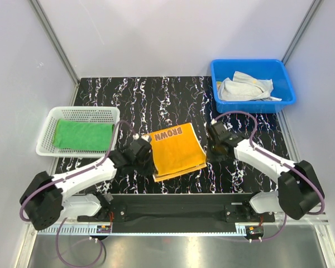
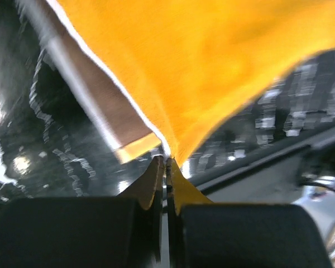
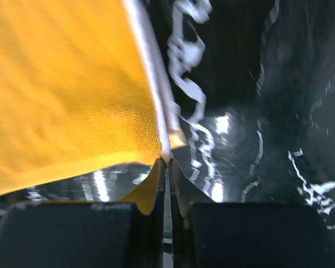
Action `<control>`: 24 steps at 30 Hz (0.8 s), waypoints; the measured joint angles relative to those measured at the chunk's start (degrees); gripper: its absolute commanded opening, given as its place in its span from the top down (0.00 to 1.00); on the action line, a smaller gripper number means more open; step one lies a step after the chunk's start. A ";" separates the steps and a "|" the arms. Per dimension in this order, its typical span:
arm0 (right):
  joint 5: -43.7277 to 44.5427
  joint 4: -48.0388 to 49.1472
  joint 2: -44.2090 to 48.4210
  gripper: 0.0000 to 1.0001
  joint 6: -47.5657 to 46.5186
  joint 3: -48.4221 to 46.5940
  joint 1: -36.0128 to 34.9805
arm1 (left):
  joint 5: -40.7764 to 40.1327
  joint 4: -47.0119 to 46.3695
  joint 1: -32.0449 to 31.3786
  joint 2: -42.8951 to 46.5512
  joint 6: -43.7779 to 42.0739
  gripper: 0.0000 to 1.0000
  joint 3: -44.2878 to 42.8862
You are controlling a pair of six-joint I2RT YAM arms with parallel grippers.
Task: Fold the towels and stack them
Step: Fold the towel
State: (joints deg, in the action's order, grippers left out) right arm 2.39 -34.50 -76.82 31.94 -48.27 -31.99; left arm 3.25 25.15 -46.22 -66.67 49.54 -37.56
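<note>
Between white basket [image 1: 84, 110] and blue bin [image 1: 257, 105], both jaws pinch corners of orange towel [image 1: 176, 152].

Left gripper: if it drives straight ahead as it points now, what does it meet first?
The orange towel itself: the left gripper is shut on its corner and the cloth spreads right ahead of it. Past it probably the black table, though depth is unclear.

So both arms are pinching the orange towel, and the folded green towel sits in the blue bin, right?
Not quite: the top view shows the green towel lying in the white basket on the left, not in the blue bin. The rest holds: both arms' jaws are pinching the orange towel.
</note>
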 measured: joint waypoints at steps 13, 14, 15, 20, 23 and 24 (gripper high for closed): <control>-0.94 3.96 -3.78 1.00 2.89 7.76 -0.42 | 1.29 -7.34 -1.25 -4.37 2.60 1.00 8.15; -0.90 4.09 -3.65 1.00 3.06 7.87 -0.42 | 1.29 -7.50 -1.27 -4.37 2.62 1.00 8.22; -0.83 4.20 -3.50 1.00 3.21 8.00 -0.42 | 1.29 -7.85 -1.27 -4.35 2.64 1.00 8.39; 0.04 4.61 -3.39 1.00 4.15 8.17 -0.42 | 1.25 -9.22 -1.53 -3.52 3.26 1.00 9.46; 0.22 4.74 -3.39 0.81 4.61 8.20 -0.42 | 1.27 -9.42 -1.77 -2.78 3.48 0.88 9.97; 0.28 4.72 -3.39 0.75 4.70 8.17 -0.42 | 1.31 -9.35 -1.84 -2.64 3.37 0.81 9.97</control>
State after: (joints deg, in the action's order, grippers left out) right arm 2.68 -29.78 -80.20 36.64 -40.10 -32.40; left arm 4.56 15.79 -48.05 -69.32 52.90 -27.59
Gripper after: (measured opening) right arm 0.131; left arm 0.075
